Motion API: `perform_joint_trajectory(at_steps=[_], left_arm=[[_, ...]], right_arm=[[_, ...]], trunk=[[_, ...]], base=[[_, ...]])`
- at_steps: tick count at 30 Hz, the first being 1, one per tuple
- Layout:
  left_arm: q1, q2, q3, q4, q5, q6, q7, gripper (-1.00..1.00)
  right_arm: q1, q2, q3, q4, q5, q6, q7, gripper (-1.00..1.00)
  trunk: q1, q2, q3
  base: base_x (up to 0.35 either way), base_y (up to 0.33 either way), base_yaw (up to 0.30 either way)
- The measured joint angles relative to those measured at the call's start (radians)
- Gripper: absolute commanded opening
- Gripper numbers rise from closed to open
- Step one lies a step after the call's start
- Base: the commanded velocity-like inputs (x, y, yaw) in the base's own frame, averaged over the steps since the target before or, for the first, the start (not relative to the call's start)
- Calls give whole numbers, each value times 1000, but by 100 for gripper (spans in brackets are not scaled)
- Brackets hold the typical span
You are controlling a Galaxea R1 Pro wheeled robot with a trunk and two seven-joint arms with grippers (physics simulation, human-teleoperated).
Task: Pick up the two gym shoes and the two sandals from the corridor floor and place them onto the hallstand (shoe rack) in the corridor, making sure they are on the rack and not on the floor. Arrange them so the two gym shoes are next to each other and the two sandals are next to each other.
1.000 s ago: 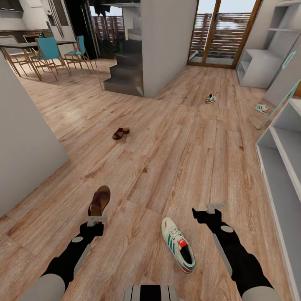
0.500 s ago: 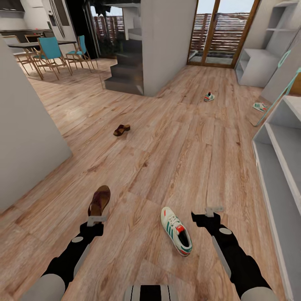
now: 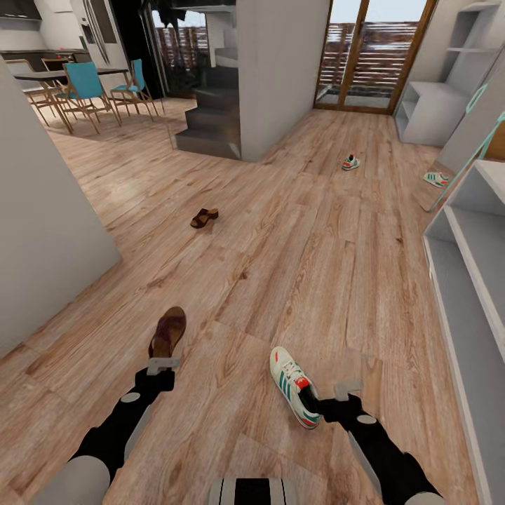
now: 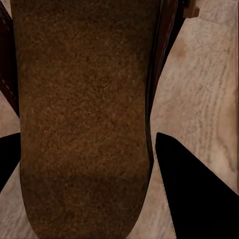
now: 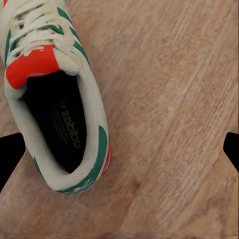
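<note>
From the head view we see the whole corridor floor (image 3: 280,252) at once: one gym shoe (image 3: 295,386) lies near us, between the two arms, and a second gym shoe (image 3: 351,163) lies far off toward the glass doors (image 3: 372,56). One sandal (image 3: 167,332) is held in the left pincer (image 3: 163,364), and another sandal (image 3: 203,217) sits well apart, mid-floor. A pale grey shelf unit (image 3: 473,294) runs along the right edge, and we see what looks like a mirrored shoe (image 3: 436,179) near it.

The left wrist view gives what the head cannot: the tan-brown footbed of the near sandal (image 4: 82,109) up close, lying between the two dark fingertips (image 4: 189,194). The pincer's tips stand on either side of the sandal's heel end, and they hold it.

In the right wrist view we look down into the near gym shoe (image 5: 55,99), its dark lining and red-orange tongue plain to see. The right pincer (image 3: 337,394) is spread wide, its fingertips (image 5: 10,154) at the far edges of that view. It holds nothing. The shoe's heel lies beside one tip, with bare floor under the rest of the gap.
</note>
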Motion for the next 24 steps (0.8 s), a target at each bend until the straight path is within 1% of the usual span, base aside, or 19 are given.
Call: perform_joint_trajectory(at_steps=[1,2,3,4,7,10,13,15,18,24], left_arm=[[0,0,0,-6,0,0,-7,-100],[-3,1,-3,-26,1,10,-48,-100],[-13,-1,-2,-34,2,15,-70,-100],[-30,-5,-1,-38,2,22,-79,-100],[-78,-12,0,-41,3,67,-87,-100],[-101,-18,-1,-49,3,86,-90,-100],[-103,-20,0,-74,2,92,-91,-100],[-101,-20,-1,-92,2,95,-91,-100],[-98,-22,-6,-103,1,96,-92,-100],[-96,-21,-8,-106,1,96,-92,-100]], right_arm=[[0,0,1,33,0,-30,0,100],[0,-1,2,120,1,-148,1,100],[0,-2,2,145,2,-187,2,100],[0,-2,3,152,3,-200,1,100],[0,-3,3,159,5,-209,0,100],[0,-3,4,160,6,-212,-1,100],[0,-2,19,160,23,-212,-1,100],[0,0,38,160,53,-213,-3,100],[0,5,52,160,89,-212,-5,100],[0,4,56,158,103,-211,-4,100]], trunk=[[0,0,0],[0,0,0],[0,0,0],[0,0,0],[0,0,0],[0,0,0],[0,0,0],[0,0,0],[0,0,0],[0,0,0]], base=[[0,0,0],[0,0,0],[0,0,0],[0,0,0],[0,0,0],[0,0,0],[0,0,0],[0,0,0],[0,0,0],[0,0,0]])
